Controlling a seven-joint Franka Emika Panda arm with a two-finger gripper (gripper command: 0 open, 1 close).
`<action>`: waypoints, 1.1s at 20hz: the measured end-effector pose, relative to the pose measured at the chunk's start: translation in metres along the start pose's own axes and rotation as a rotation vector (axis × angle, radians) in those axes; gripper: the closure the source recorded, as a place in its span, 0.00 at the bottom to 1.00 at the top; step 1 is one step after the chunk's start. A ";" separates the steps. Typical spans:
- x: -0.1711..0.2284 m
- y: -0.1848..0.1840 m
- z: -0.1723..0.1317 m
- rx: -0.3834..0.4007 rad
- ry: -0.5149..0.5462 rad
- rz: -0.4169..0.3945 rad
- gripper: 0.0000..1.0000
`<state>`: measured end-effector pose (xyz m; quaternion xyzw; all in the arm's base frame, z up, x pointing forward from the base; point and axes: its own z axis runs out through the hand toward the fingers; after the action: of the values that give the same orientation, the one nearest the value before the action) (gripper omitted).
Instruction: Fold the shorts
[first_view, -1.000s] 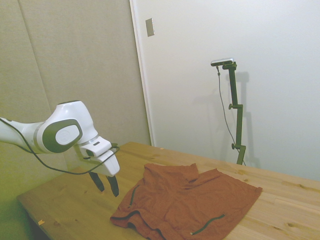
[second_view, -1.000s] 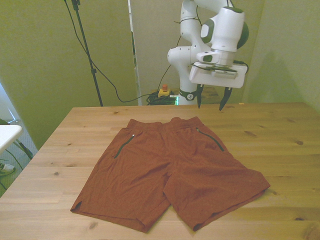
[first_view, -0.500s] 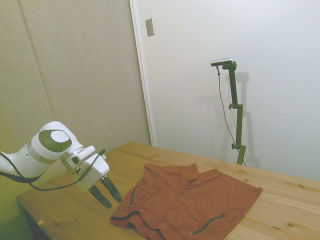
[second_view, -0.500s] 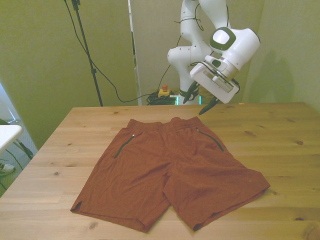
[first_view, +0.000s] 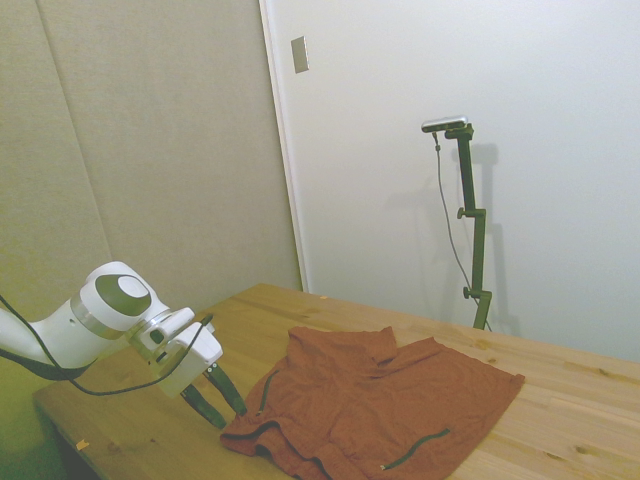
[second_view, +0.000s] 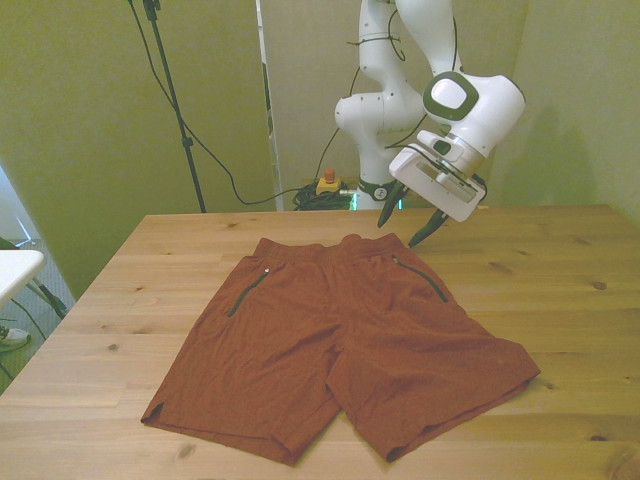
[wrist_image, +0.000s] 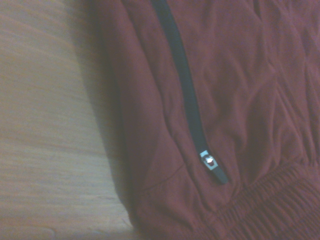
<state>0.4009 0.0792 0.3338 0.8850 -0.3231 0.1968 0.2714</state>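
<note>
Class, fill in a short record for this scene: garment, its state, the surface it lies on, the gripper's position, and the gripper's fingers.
garment: rust-orange fabric shorts with dark zip lines
state: spread flat, unfolded, waistband toward the robot
surface: wooden table
gripper position: white arm's two-finger gripper tilted, above the table beside the waistband corner at the front view's right, not touching the fabric
fingers: open, holding nothing

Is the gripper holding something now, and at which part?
Nothing is held. The gripper is open and hangs above the table, near the waistband corner of the shorts.
</note>
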 end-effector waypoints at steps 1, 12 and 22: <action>0.000 -0.002 0.002 -0.005 0.002 -0.004 0.00; 0.034 -0.003 0.031 -0.052 0.025 0.030 1.00; 0.027 -0.016 0.033 -0.046 0.019 0.023 1.00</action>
<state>0.4373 0.0570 0.3169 0.8729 -0.3350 0.2008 0.2925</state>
